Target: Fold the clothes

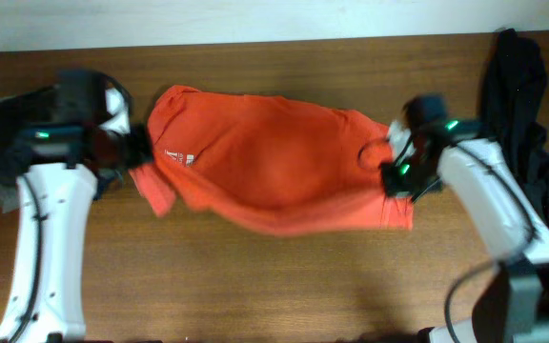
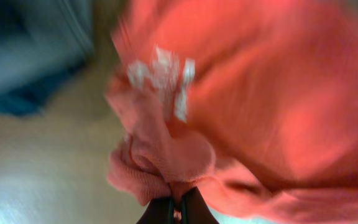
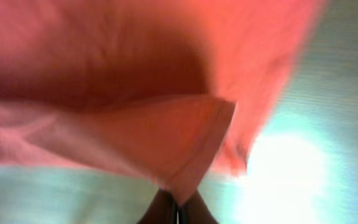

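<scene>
— Where is the T-shirt [image 1: 274, 162], and which way does it run?

— Over the middle of the table [image 1: 255, 286], pulled into a long band. Its long axis lies along the table's length, from the left arm's side to the right arm's side.

— Which end is which?

— The white lettering [image 1: 177, 157] sits at the end toward the table's left side. A loose flap droops there toward the table's front edge.

— And the fingers?

— The left gripper [image 1: 139, 157] is clenched on a bunched fold just beside the lettering. The right gripper [image 1: 389, 176] is pinched tight on a hemmed corner at the opposite end.

— Is the cloth off the table?

— The front edge sags in the middle. The blur keeps me from telling whether it touches the wood.

— Anything else?

— A black garment [image 1: 522, 124] lies heaped at the table's right end, beyond the right gripper and apart from the shirt.
</scene>
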Action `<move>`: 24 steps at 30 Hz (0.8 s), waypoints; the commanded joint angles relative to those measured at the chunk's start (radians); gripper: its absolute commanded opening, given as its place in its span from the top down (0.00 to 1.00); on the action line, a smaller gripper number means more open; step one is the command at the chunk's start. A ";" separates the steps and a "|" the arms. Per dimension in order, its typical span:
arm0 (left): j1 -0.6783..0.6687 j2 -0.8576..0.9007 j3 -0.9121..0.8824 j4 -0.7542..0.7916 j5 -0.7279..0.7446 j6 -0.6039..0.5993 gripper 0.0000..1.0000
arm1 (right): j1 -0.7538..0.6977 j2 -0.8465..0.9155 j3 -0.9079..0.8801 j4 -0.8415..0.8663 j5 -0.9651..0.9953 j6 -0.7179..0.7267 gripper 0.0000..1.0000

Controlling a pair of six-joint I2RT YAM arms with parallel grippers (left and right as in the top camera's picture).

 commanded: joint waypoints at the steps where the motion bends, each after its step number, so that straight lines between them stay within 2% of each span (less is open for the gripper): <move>1: 0.062 -0.011 0.180 -0.007 -0.008 0.018 0.99 | -0.039 -0.108 0.272 -0.125 0.103 0.010 0.96; 6: 0.162 -0.011 0.390 -0.055 0.004 0.016 0.99 | -0.087 -0.139 0.588 -0.322 0.115 -0.004 0.96; 7: 0.208 -0.011 0.473 -0.078 0.043 0.016 0.99 | -0.100 -0.147 0.683 -0.385 0.129 -0.004 0.96; 9: 0.255 -0.011 0.547 -0.093 0.109 0.016 0.99 | -0.103 -0.158 0.761 -0.435 0.141 -0.006 0.96; 15: 0.355 -0.011 0.763 -0.143 0.241 0.005 0.99 | -0.103 -0.222 0.951 -0.503 0.185 -0.008 0.96; 24: 0.385 -0.049 0.977 -0.203 0.241 0.005 0.99 | -0.103 -0.317 1.085 -0.473 0.270 0.034 0.96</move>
